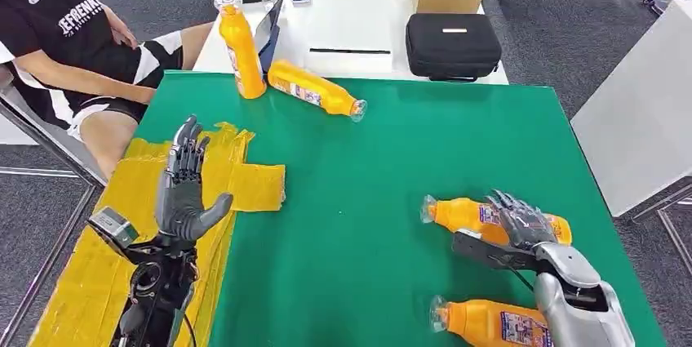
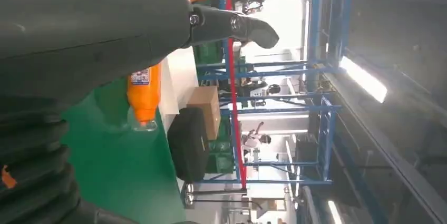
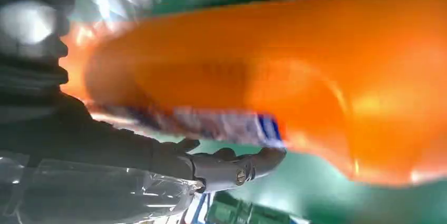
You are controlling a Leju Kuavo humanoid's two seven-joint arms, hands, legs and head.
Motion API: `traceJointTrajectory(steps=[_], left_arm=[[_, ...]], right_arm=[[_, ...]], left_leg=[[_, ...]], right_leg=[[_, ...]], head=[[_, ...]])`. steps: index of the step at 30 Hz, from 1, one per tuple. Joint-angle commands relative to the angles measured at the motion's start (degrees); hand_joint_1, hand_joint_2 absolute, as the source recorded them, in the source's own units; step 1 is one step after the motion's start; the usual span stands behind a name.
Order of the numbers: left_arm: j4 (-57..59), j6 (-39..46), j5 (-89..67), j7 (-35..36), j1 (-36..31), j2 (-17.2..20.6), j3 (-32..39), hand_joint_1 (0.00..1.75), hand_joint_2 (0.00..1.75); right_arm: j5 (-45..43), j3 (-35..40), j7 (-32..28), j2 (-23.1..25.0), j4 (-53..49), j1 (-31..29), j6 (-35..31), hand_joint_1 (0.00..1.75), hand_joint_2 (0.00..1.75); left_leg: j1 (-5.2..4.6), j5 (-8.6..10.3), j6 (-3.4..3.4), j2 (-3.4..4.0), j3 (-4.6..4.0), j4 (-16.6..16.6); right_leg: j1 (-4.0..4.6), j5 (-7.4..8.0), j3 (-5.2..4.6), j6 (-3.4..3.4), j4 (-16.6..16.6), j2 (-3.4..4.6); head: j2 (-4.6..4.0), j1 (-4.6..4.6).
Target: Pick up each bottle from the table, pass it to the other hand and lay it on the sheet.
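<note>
The bottles (image 1: 314, 88) are glossy orange plastic with clear caps and printed labels. The desk (image 1: 424, 151) top is matt green. The sheet (image 1: 147, 200) is crinkled yellow. The right hand (image 1: 522, 220) looks dark, partly glossy.

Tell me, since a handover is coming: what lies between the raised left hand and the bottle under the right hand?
In the head view, only part of the yellow sheet and bare green table cloth lie between the left hand and the lying orange plastic bottle.

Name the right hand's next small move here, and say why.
Probably close and lift. The right hand lies over a bottle lying on the green table; the right wrist view shows the bottle against the palm. The left hand waits open above the yellow sheet, ready for the pass.
</note>
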Motion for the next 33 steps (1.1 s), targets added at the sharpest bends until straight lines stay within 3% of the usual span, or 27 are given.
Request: traceJointTrajectory(steps=[1,18,19,20,22,23,24,33], left_arm=[[5.96,0.08,-0.14,0.3,-2.86,-0.74,1.94,0.0,1.75],[6.69,-0.09,0.14,0.63,-1.89,-1.18,3.74,0.0,1.75],[6.73,-0.08,0.13,0.71,-1.95,-1.21,3.8,0.0,1.75],[6.74,-0.07,0.12,0.73,-2.0,-1.2,3.81,0.0,1.75],[6.74,-0.07,0.12,0.73,-2.0,-1.2,3.81,0.0,1.75],[6.74,-0.07,0.12,0.73,-2.0,-1.2,3.81,0.0,1.75],[6.9,-0.03,0.09,0.82,-2.12,-1.16,3.78,0.0,1.75],[7.55,0.19,0.0,1.16,-2.58,-1.07,3.42,0.0,1.75]], right_arm=[[0.38,2.53,1.33,0.91,12.9,-6.29,1.27,0.0,1.75],[0.77,5.04,5.68,0.67,16.96,-9.19,1.73,0.0,1.75],[0.81,4.99,5.8,0.64,16.87,-9.15,1.76,0.49,1.75],[0.81,4.95,5.84,0.62,16.87,-9.1,1.77,0.86,1.75],[0.81,4.95,5.84,0.62,16.87,-9.1,1.77,0.86,1.75],[0.81,4.95,5.84,0.62,16.87,-9.1,1.77,1.61,1.75],[0.84,4.77,5.91,0.55,16.62,-8.67,1.76,1.75,1.75],[0.08,4.03,4.82,0.93,14.78,-7.68,0.72,1.75,1.75]], left_leg=[[0.06,-0.08,-0.13,0.09,0.27,-0.06],[0.05,0.01,-0.08,0.2,0.59,-0.05],[0.05,0.03,-0.04,0.19,0.6,-0.05],[0.01,0.07,0.04,0.17,0.59,-0.05],[0.06,0.05,-0.07,0.14,0.61,-0.03],[0.02,0.1,0.09,0.16,0.61,-0.04],[0.03,0.09,0.03,0.17,0.62,-0.05],[0.02,0.07,0.03,0.08,0.64,-0.06]], right_leg=[[0.06,-0.04,0.27,-0.03,-0.1,0.02],[0.07,0.09,0.6,0.06,-0.14,0.0],[0.07,0.11,0.62,0.08,-0.14,0.0],[0.03,0.11,0.61,0.1,-0.11,-0.01],[0.09,0.09,0.66,0.07,-0.14,-0.09],[0.05,0.13,0.65,0.11,-0.12,-0.01],[0.06,0.13,0.66,0.1,-0.14,-0.03],[0.07,0.09,0.69,0.12,-0.14,-0.11]], head=[[0.0,0.02],[0.0,0.02],[0.0,0.02],[0.0,0.02],[0.0,0.02],[0.0,0.02],[0.0,0.02],[0.0,0.02]])
